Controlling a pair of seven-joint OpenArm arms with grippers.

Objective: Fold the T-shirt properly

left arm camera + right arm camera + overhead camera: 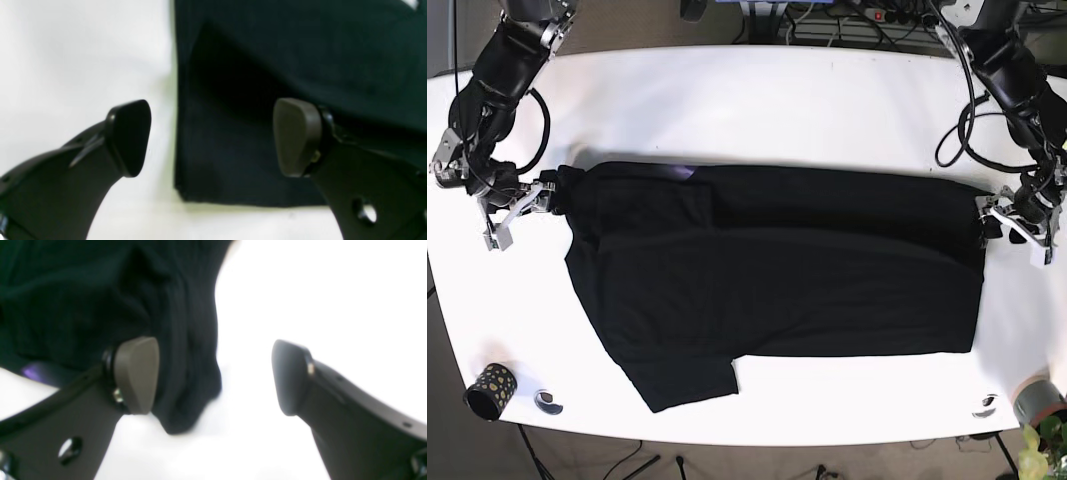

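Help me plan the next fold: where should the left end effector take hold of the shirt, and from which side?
Probably the hem corner of the shirt, approached from the bare table beside it. That edge is straight, lies flat, and already sits between the open left end effector fingers, so one finger could likely slide under.

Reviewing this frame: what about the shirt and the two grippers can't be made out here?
- Left wrist view: the T-shirt runs past the top and right edges; one finger of the left gripper covers cloth.
- Right wrist view: the hem by the right gripper is blurred.
- Base view: the shirt's underside is hidden by its folded layer; the polka-dot cup shows no contents.
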